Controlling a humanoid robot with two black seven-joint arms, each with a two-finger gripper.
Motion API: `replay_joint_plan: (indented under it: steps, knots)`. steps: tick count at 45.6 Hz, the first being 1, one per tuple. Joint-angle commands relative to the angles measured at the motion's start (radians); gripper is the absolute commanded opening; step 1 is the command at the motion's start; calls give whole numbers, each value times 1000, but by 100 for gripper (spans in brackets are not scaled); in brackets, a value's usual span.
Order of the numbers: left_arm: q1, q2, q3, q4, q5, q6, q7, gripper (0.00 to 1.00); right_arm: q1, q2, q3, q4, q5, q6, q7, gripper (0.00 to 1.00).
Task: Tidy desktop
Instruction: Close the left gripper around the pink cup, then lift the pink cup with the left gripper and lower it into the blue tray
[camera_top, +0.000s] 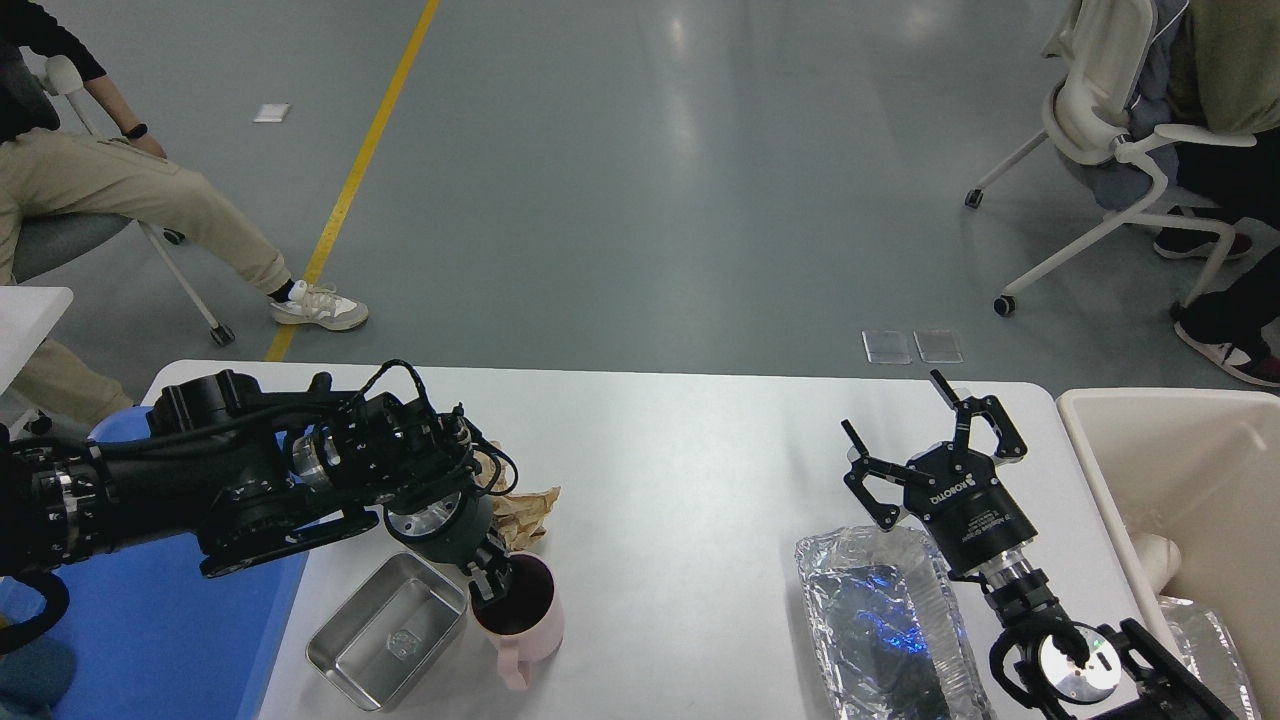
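Note:
The white desktop (680, 480) fills the lower part of the head view. My left gripper (488, 580) points down at the near left, with one finger inside a pink mug (525, 620) with a dark inside, pinching its left rim. The mug's handle points toward me. A crumpled brown paper (528, 508) lies just behind the mug, partly hidden by my wrist. A shiny metal tray (385, 632) lies left of the mug. My right gripper (925, 440) is open and empty, fingers spread, just beyond a foil tray (880, 620).
A blue plastic tray (150, 620) lies under my left arm at the table's left edge. A cream-coloured bin (1190, 480) stands off the right edge with crumpled foil and a pale object inside. People sit on chairs at far left and far right.

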Motion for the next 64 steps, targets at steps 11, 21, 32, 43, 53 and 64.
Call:
replay_joint_plan:
  steps: [11,21,32,43,53,64]
  knots:
    - [-89,6,-100,-98,-6,-82,-10,2,7,1,-2,-2,0,-2,0,100]
    - [-188,52,-212,-193,-6,-227,-36,2,8,2,-2,-2,0,-2,0,100]
    - [-237,129,-339,-321,-8,-343,-52,3,10,8,-3,-2,0,-3,0,100]
    - [-237,278,-469,-459,-8,-348,-55,4,12,4,-5,-5,0,-3,0,100]
    - [-233,581,-486,-548,-11,-348,-119,4,10,2,-2,-5,0,-3,0,100]
    - [-216,871,-480,-574,-40,-348,-173,4,12,8,-5,-3,0,-3,0,100]
